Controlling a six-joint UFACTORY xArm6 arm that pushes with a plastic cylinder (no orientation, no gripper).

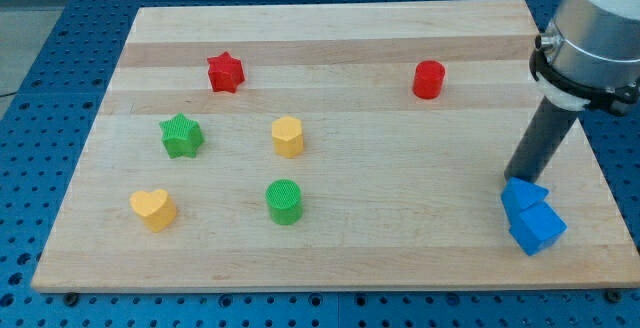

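My tip (512,177) comes down at the view's right side, right at the upper left edge of two blue blocks. The upper blue block (523,196) touches or nearly touches the tip. The lower blue block (538,228), a cube, sits pressed against it near the board's right bottom corner. A red cylinder (428,79) stands well up and to the left of the tip. The other blocks lie far off at the view's left.
A wooden board (400,258) carries all blocks. A red star (226,72), a green star (181,135), a yellow hexagon (288,136), a yellow heart (152,208) and a green cylinder (284,201) sit on the left half. Blue perforated table surrounds the board.
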